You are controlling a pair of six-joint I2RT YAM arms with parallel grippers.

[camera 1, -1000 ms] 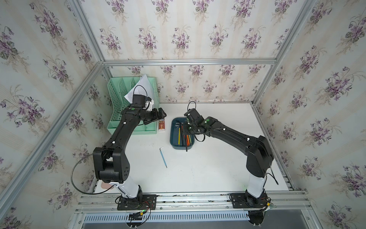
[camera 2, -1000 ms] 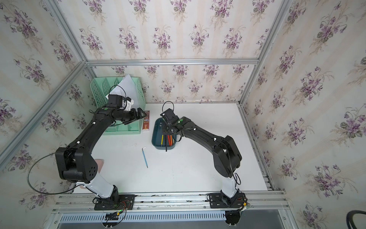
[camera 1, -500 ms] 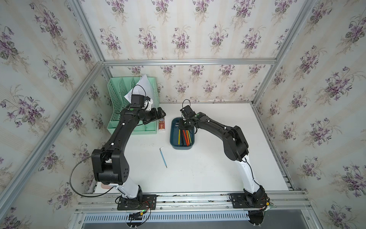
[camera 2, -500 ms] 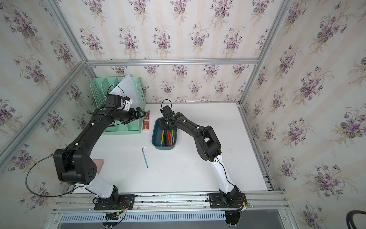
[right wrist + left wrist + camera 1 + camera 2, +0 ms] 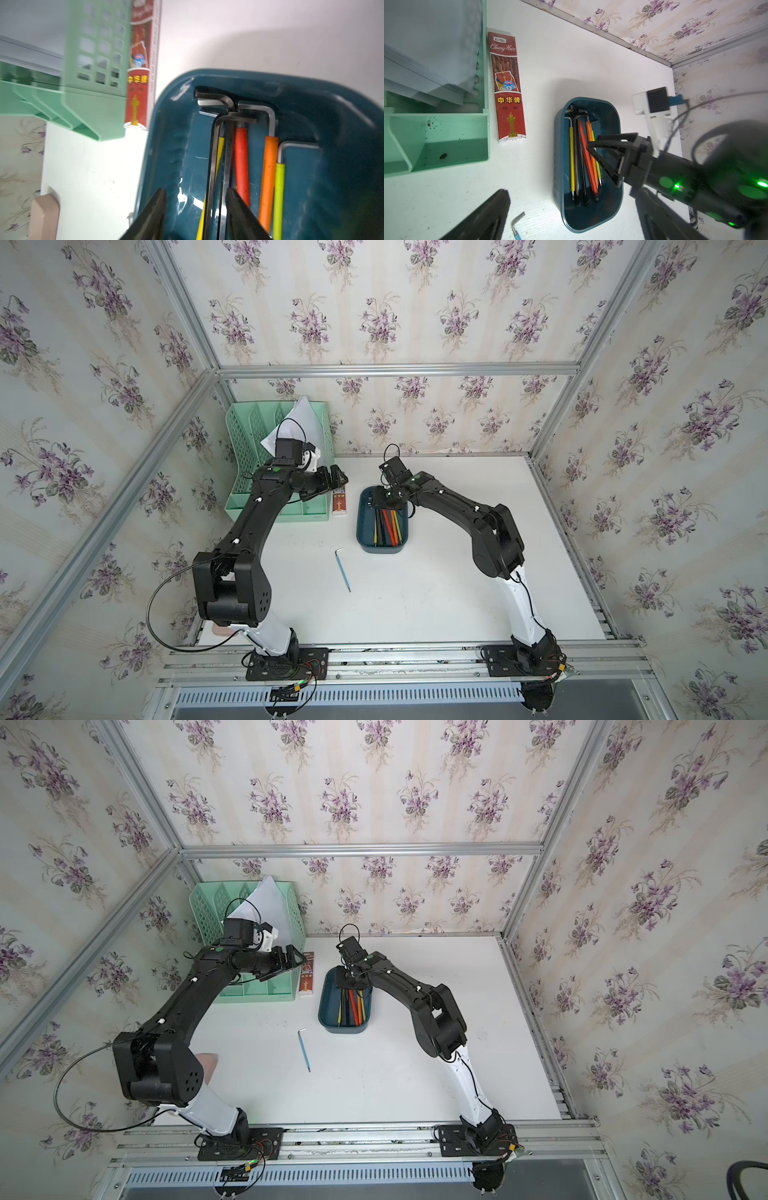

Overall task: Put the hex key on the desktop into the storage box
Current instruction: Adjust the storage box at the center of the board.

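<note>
1. Two arms reach over the far half of the white table (image 5: 457, 572); we label each claw below.
2. Right claw (image 5: 195, 193): its dark, wedge-shaped fingers stand spread above the storage box (image 5: 362, 526), and we see nothing pinched between them. We judge that this pose suits dropping or arranging keys in the box.
3. Left claw (image 5: 337, 480): it hovers left of the box, above the far end of the red pencil carton (image 5: 508, 83). Only one finger (image 5: 488, 216) shows clearly in its wrist view, but the claw is spread wide.
4. Task item: the blue-handled hex key (image 5: 343, 568) lies flat on the bare table, near and left of the box. It is apart from the box, well apart from both claws, and not yet stored.
5. Box contents: several L-shaped hex keys (image 5: 572, 158) lie side by side lengthwise, with their bent ends toward the far wall. We judge that the narrow tub imposes this arrangement. The shanks are bare grey or black metal; the sleeves are yellow, red, orange and lime.
6. Materials: the box is glossy teal plastic with rounded corners and low walls. The mint-green file organizer (image 5: 237, 456), far left, has mesh sides and holds white paper (image 5: 301, 416). The carton is printed card.
7. Handling, as we judge it: the thin key lying flat offers little to grip, so it calls for a low, centred pinch across its sleeve.
</note>
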